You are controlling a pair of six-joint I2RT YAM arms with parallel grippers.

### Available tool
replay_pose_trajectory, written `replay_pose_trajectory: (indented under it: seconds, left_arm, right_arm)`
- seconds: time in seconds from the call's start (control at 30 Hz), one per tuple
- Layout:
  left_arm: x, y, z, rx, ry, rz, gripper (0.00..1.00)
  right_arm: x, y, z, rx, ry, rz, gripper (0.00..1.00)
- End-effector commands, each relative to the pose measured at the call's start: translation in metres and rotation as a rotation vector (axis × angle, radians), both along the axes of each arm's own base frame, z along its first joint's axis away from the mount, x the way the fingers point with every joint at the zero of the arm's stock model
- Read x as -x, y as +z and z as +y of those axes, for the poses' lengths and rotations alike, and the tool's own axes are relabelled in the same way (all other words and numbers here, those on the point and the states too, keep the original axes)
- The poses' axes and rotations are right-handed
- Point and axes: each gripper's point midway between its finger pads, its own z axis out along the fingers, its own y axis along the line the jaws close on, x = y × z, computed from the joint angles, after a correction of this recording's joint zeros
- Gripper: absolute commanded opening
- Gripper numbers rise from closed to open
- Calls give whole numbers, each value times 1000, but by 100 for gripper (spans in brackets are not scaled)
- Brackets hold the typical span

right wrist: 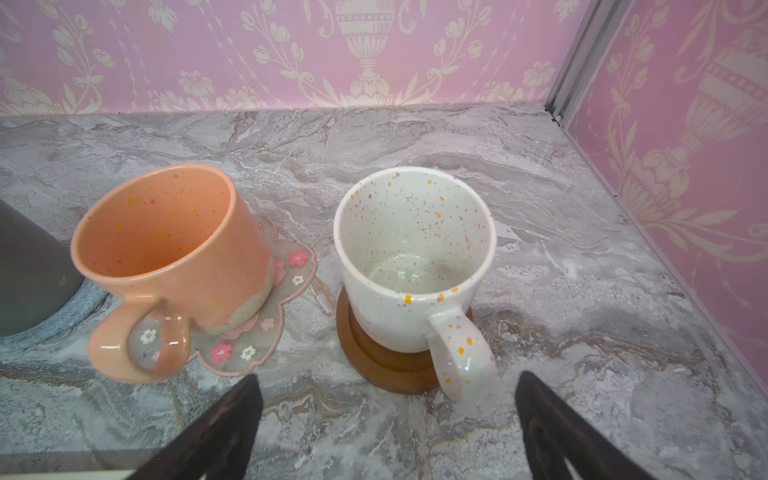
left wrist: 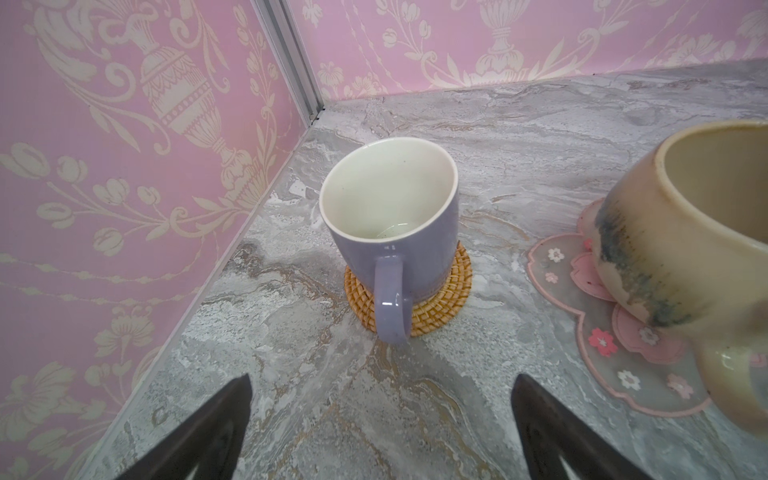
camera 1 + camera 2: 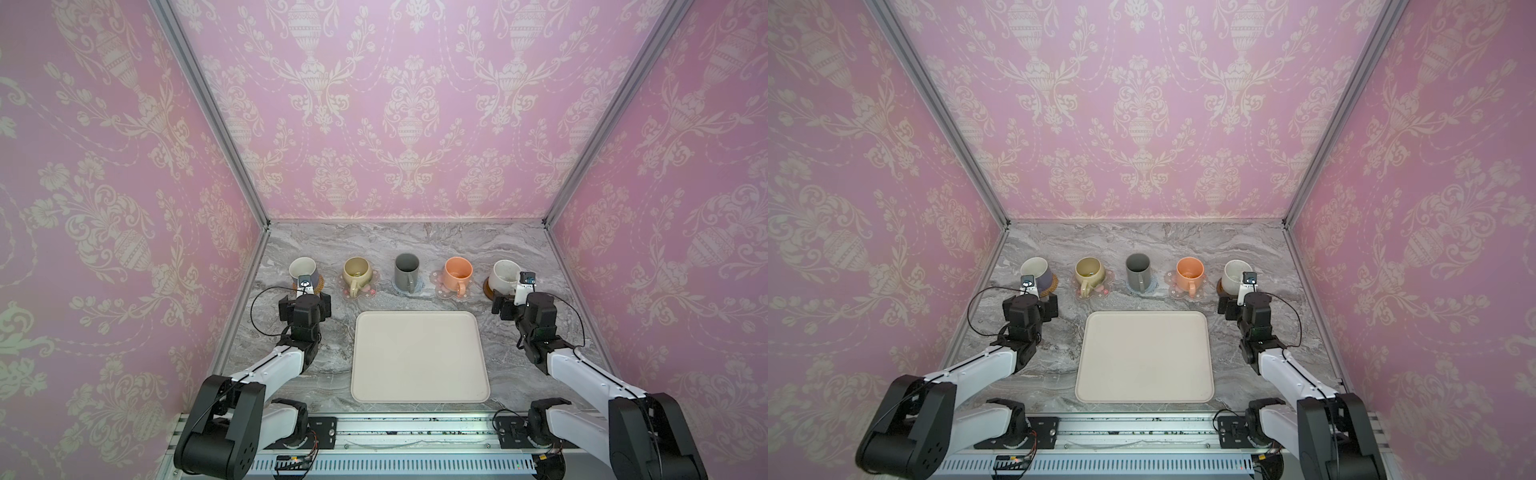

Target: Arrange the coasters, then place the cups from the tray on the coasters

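Jaws of left gripper [image 2: 382, 376] and right gripper [image 1: 388, 375] apart, empty, near 5 cups [image 3: 406, 272] on coasters [image 2: 440, 307].

Both top views are looking steeply down from high above the near side of the tray [image 3: 419, 357], facing the back wall [image 3: 415, 104] and sharing the whole scene. Left wrist camera is sitting low and close, facing the lavender cup [image 2: 390, 216] beyond the tray's far-left corner. Right wrist camera is facing the speckled white cup [image 1: 411, 257] beyond its far-right corner.

Five cups [image 3: 406, 270] are standing in the far row, each a different colour. Five coasters [image 3: 442, 293] are lying under them: two clear flowered [image 2: 598, 345], one rattan [image 2: 440, 307], one blue-grey [image 1: 79, 311], one brown [image 1: 386, 370]. One tray [image 3: 419, 357] is lying nearer
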Motion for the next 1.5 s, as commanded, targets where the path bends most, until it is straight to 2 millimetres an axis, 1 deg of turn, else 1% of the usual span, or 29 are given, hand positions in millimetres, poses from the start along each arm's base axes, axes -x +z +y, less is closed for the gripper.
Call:
replay_pose_trajectory:
  seconds: [0.0, 0.17, 0.27, 0.4, 0.47, 0.53, 0.6, 0.67, 0.77, 0.8, 0.83, 0.87, 0.9, 0.97, 1.13, 1.2, 1.3, 1.47]
  left_arm:
    - [-5, 7, 1, -43, -7, -60, 99]
    - [-13, 3, -2, -62, -27, -88, 99]
    - [-20, 6, -5, -75, -47, -124, 99]
    - [-32, 5, -12, -93, -90, -141, 99]
    - [-37, 0, -18, -86, -120, -137, 99]
    - [-41, -3, -21, -102, -141, -161, 99]
    - [-37, -3, -13, -81, -98, -163, 99]
    - [-36, -3, -9, -62, -95, -182, 99]
    - [-32, -5, 2, -17, -62, -209, 99]
    - [-31, -8, 6, 10, -61, -216, 99]
    - [-30, -15, 8, 37, -57, -208, 99]
    - [-31, -18, 9, 34, -51, -209, 99]
    - [-33, -14, 10, 18, -50, -241, 99]
    - [-31, -17, 5, 34, -76, -220, 99]
    - [-39, -20, 13, 23, -24, -182, 99]
    - [-43, -22, 13, 21, -24, -162, 99]
    - [-43, -22, 13, 22, -24, -160, 99]
    - [-42, -22, 14, 22, -23, -160, 99]
  right_arm:
    - [-9, 3, 2, 17, 33, -56, 96]
    - [-23, -1, 5, 1, 58, -104, 96]
    - [-33, -2, 12, -2, 104, -118, 96]
    - [-42, -18, 19, -9, 151, -97, 95]
    - [-43, -25, 22, -10, 173, -93, 95]
    - [-44, -27, 19, -28, 165, -101, 96]
    - [-44, -26, 19, -45, 181, -106, 96]
    - [-44, -27, 22, -49, 203, -95, 96]
    - [-46, -28, 20, -56, 200, -87, 100]
    - [-46, -27, 20, -58, 200, -89, 100]
    - [-46, -28, 20, -58, 199, -87, 100]
    - [-46, -27, 21, -62, 204, -89, 100]
    - [-46, -27, 20, -63, 204, -88, 100]
    - [-46, -27, 20, -68, 207, -90, 100]
    - [-46, -27, 20, -67, 205, -90, 100]
    - [-46, -27, 20, -68, 205, -90, 100]
    - [-47, -27, 14, -67, 167, -90, 100]
    - [-48, -27, 13, -67, 164, -85, 100]
